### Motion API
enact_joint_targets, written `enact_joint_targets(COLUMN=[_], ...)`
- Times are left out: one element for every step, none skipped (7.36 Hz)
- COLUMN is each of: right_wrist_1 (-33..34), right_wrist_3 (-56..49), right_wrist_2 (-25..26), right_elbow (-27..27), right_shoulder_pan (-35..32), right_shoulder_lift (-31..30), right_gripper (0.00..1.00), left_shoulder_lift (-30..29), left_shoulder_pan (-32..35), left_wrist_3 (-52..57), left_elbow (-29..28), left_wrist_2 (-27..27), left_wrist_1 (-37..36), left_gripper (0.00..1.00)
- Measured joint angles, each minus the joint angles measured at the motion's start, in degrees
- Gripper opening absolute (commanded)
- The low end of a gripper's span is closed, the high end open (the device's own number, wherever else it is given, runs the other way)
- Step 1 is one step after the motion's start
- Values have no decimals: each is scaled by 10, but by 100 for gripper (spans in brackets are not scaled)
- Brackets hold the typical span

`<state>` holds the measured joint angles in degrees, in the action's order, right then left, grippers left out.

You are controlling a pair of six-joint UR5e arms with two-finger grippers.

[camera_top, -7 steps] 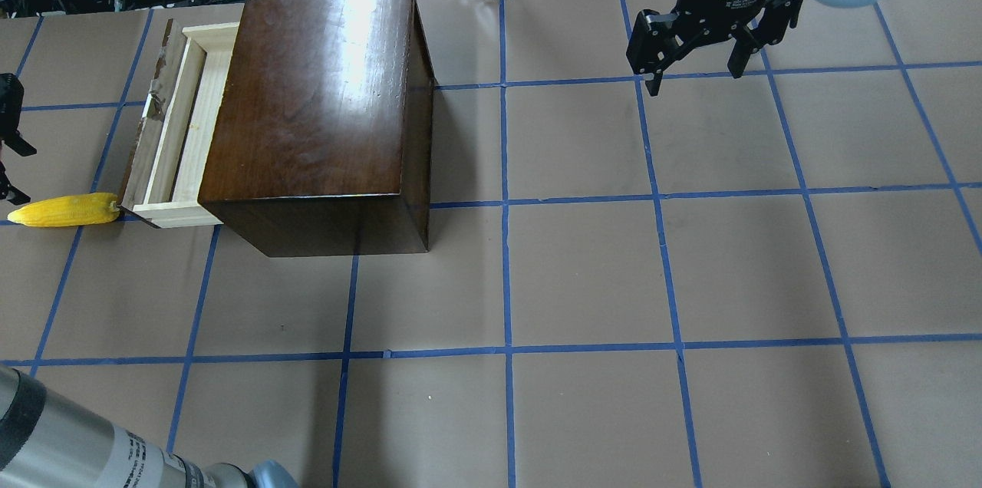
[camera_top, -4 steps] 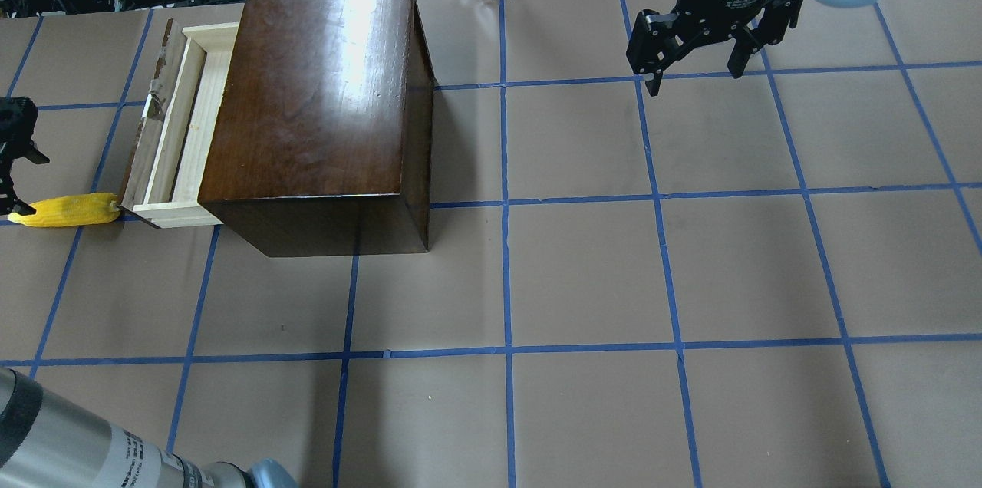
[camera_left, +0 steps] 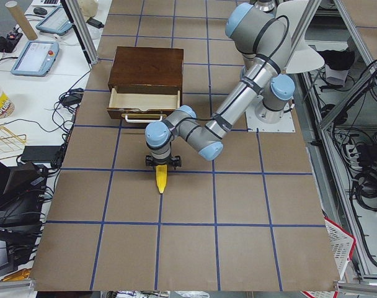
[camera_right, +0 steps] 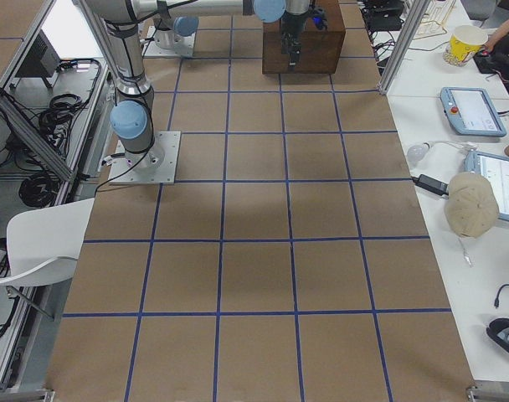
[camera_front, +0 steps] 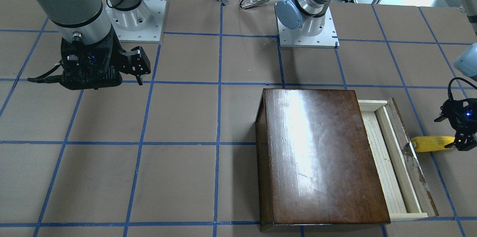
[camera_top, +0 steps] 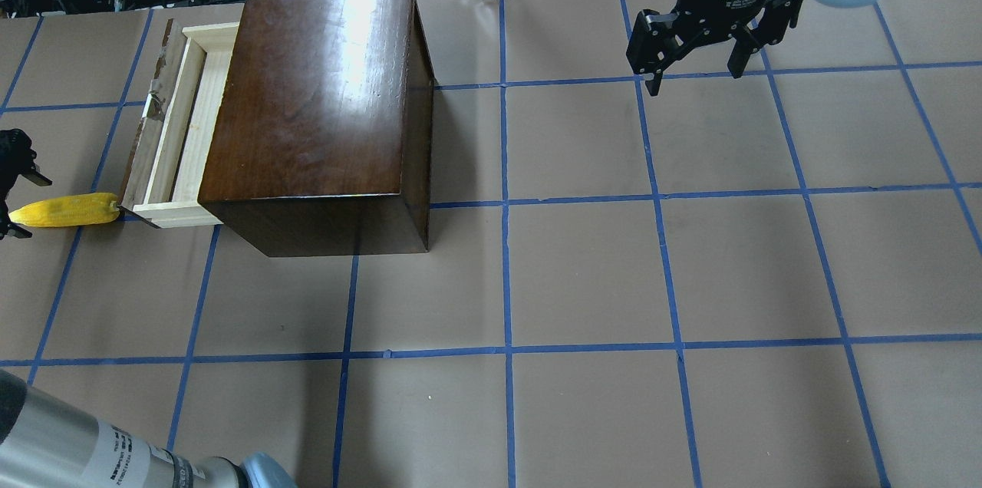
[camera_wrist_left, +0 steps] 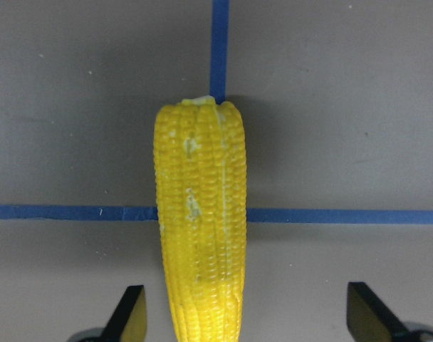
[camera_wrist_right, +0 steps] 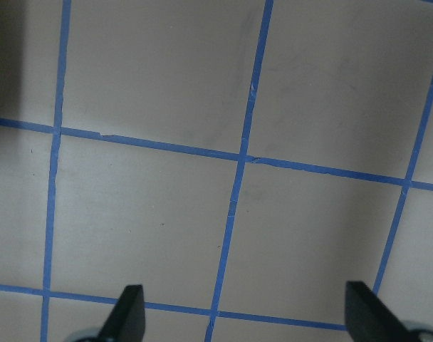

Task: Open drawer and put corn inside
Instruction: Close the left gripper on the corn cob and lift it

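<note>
Pale-wood drawer point(camera_top: 180, 127): pulled partway out of the dark box point(camera_top: 314, 104), so I log the opening step as done. The part of the tray that shows holds nothing; the rest is hidden under the box.

Corn point(camera_top: 65, 210): not yet inside. It lies on the table, blunt end just beside the drawer front.

Left gripper point(camera_wrist_left: 246, 317): low over the corn's pointed end, jaws wide apart on either side of it, no grip yet.

Right gripper point(camera_top: 696, 81): well apart, jaws spread, holding nothing.

Remaining, by my reckoning: grasp, lift, place in drawer.
</note>
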<state>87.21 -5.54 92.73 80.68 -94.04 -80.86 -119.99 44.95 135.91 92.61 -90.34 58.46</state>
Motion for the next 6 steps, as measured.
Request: enact_joint_targets(right_wrist_1=[0, 0, 0, 0, 0, 0], right_wrist_3=[0, 0, 0, 0, 0, 0], right_wrist_2=[0, 0, 0, 0, 0, 0], right_elbow=[0, 0, 0, 0, 0, 0], right_shoulder_pan=[0, 0, 0, 0, 0, 0], right_shoulder_lift=[0, 0, 0, 0, 0, 0], right_gripper=[100, 100, 100, 100, 100, 100], left_shoulder_lift=[-6, -13, -20, -27, -34, -39], left_shoulder_pan=[0, 0, 1, 2, 3, 3], left_wrist_3=[4, 6, 6, 6, 6, 7], left_elbow=[0, 1, 1, 1, 1, 2], left_wrist_2=[4, 10, 15, 18, 19, 19], left_wrist_1=[-9, -18, -25, -34, -43, -48], left_gripper=[100, 100, 100, 100, 100, 94])
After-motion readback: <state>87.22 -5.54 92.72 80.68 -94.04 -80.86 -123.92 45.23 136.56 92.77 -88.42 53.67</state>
